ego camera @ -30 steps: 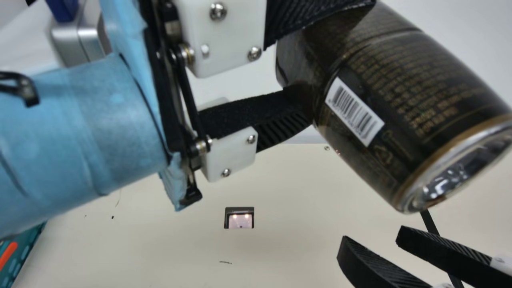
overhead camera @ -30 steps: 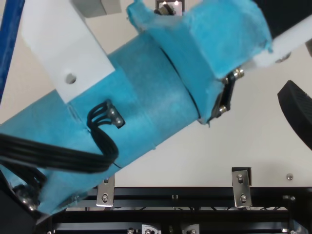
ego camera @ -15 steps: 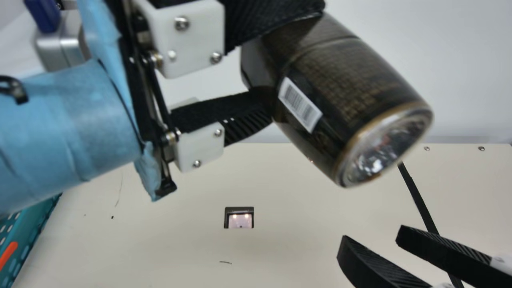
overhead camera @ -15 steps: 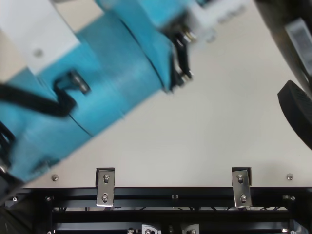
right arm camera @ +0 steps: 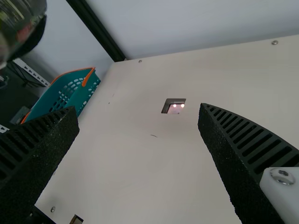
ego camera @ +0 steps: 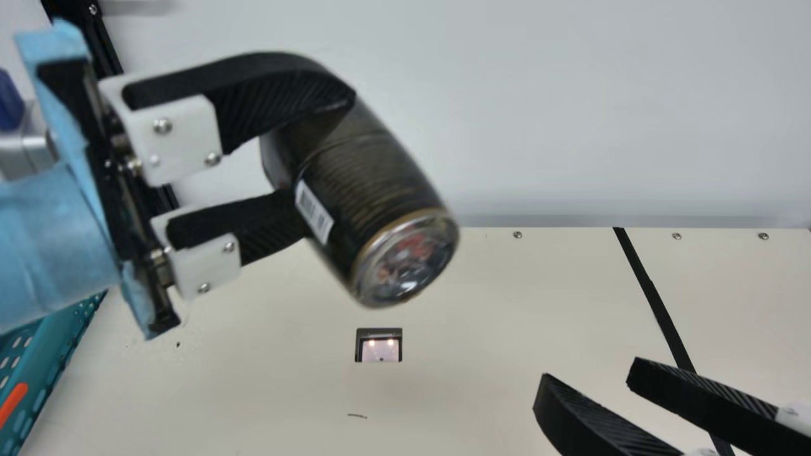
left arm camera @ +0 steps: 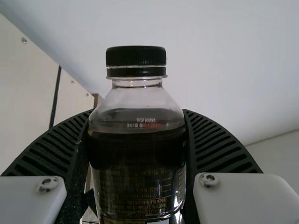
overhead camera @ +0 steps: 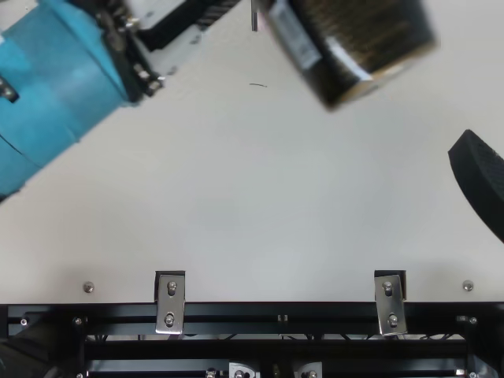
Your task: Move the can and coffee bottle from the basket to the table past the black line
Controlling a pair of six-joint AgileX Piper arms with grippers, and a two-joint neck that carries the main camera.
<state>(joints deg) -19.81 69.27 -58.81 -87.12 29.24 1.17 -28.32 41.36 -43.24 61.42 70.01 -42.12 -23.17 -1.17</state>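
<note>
The left gripper (ego camera: 326, 158) holds the coffee bottle (ego camera: 374, 196) up in the air, its jaws parted by the bottle's width and closed against either side of the dark body. In the main view the bottle tilts, its base angled down toward the lower right, with a white barcode label (ego camera: 313, 212) on its side. The left wrist view shows its black cap (left arm camera: 135, 57) and, below the clear shoulder, dark liquid between the jaws. The top view catches part of the bottle at the upper edge, above the tabletop (ego camera: 456, 392). In the main view the bottle appears left of the black line (ego camera: 652, 297), which runs from the tabletop's far edge toward the lower right corner. The right gripper (ego camera: 589, 373) is at that corner, overlapping part of the line in the view; its jaws stand wide apart and hold nothing. At the main view's left edge is the teal basket (ego camera: 47, 354) with an orange handle (ego camera: 12, 402). A small dark-framed recess (ego camera: 379, 349) with two lights sits in the tabletop. A pale wall (ego camera: 570, 114) rises behind the far edge.
</note>
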